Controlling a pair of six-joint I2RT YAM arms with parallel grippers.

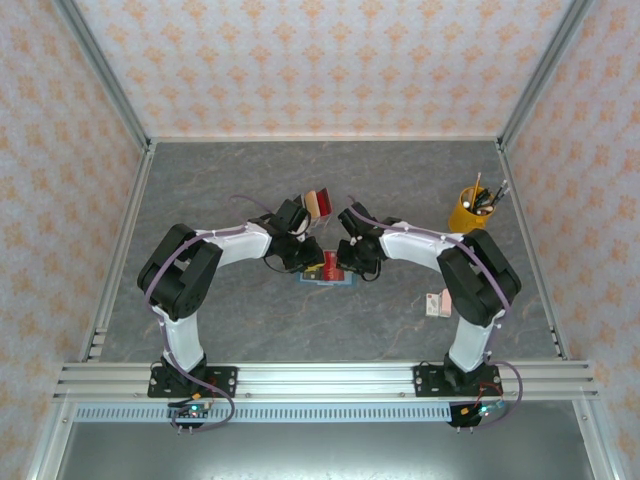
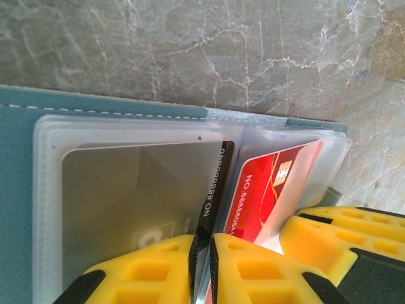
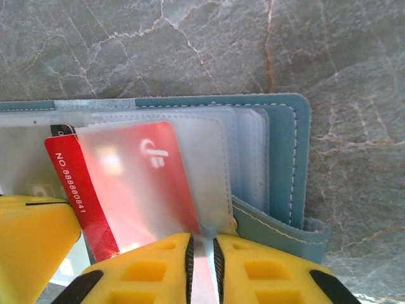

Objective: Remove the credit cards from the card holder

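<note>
Two arms meet at the middle of the grey marbled desk (image 1: 220, 180), over one open blue card holder (image 1: 327, 275). In the left wrist view three cards sit in its clear pockets: one grey card (image 2: 126, 196), one dark card (image 2: 212, 190) seen edge-on with a printed number, and one red card (image 2: 266, 190).

The left fingers (image 2: 218, 247) are closed to a thin slit, and the dark card's edge runs down into it. The right fingers (image 3: 223, 247) are just as narrow, pinching the bottom edge of the frosted pocket (image 3: 196, 158) that covers the red card. The two sets of fingers work just beside each other over the holder.

A small red and pale thing (image 1: 318, 204) lies just beyond the left wrist, too small to identify. One yellow pen cup (image 1: 466, 213) stands well apart at the far right, and one small pink-and-white box (image 1: 437, 303) lies by the right arm. The far half and left side of the desk are open. Metal rails edge the desk, and orange-patterned walls enclose it.
</note>
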